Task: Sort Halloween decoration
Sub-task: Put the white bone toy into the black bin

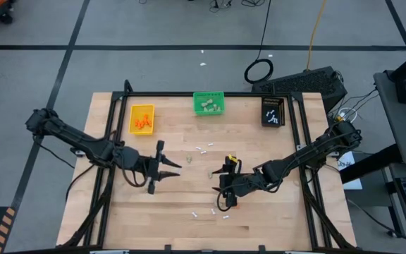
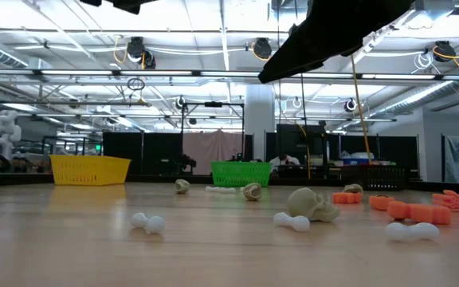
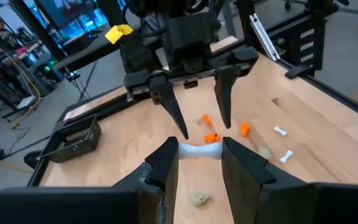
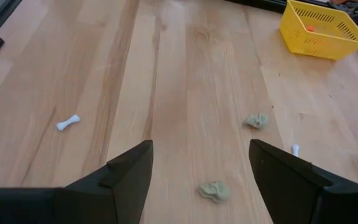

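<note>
Your left gripper (image 3: 199, 158) grips a white bone (image 3: 199, 150) for binning; your right gripper (image 4: 201, 168) hangs open, empty.

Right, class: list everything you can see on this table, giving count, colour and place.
bins: three, yellow bin, green bin, black bin, along the far edge
orange bits: several, orange, loose mid-table; more in yellow bin
beige lumps: several, beige-grey, loose mid-table; more in green bin
white sticks: several, white, scattered; some in black bin
table: one, light wood
left gripper: dark, left of centre, shut on one white stick
right gripper: dark, centre, open
</note>
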### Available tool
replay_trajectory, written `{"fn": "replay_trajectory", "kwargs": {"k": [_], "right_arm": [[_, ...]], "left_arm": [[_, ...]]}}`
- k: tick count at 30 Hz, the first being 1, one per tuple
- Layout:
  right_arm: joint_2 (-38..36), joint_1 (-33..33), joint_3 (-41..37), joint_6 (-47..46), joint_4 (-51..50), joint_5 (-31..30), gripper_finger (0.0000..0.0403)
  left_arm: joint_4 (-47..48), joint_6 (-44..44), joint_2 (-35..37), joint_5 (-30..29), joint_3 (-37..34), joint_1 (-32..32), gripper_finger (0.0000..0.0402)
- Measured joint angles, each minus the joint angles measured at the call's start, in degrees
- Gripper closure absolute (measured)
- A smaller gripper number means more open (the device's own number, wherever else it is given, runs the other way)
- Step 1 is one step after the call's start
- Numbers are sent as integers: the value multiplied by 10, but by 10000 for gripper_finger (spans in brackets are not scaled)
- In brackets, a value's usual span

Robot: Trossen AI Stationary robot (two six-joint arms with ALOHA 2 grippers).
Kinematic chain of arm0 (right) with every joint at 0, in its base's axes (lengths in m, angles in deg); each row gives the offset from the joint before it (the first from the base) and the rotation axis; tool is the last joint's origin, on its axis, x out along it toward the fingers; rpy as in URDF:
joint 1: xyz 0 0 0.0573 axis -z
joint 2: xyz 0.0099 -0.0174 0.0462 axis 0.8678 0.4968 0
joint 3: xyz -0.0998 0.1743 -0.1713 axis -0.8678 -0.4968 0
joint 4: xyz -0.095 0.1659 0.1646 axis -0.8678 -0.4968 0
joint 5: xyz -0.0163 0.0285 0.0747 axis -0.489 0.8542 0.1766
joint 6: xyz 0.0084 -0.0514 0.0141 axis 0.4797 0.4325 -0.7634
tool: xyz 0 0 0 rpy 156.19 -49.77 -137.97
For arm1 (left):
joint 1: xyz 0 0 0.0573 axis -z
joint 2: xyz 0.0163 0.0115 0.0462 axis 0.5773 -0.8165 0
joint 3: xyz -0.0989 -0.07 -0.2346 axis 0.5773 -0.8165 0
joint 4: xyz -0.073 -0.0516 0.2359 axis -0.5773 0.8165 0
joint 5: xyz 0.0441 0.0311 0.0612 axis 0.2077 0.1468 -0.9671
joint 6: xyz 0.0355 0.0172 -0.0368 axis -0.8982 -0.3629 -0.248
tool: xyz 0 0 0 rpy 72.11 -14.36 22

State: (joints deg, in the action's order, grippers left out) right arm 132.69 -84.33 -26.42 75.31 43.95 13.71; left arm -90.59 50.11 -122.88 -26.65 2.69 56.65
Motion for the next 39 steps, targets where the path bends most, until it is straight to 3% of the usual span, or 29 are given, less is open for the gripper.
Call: {"fn": "replay_trajectory", "kwargs": {"k": [11,17,29,33,39], "right_arm": [[0,0,0,-6,2,0,151],[0,0,0,-2,2,0,151],[0,0,0,6,2,0,151],[0,0,0,6,2,0,151],[0,0,0,6,2,0,151]], "left_arm": [[-30,-28,0,0,-17,0,300],[-53,-154,0,0,-17,0,300],[-64,-529,0,0,-17,0,300],[-72,-585,0,0,-17,0,300],[-93,-586,0,1,-17,0,300]]}}
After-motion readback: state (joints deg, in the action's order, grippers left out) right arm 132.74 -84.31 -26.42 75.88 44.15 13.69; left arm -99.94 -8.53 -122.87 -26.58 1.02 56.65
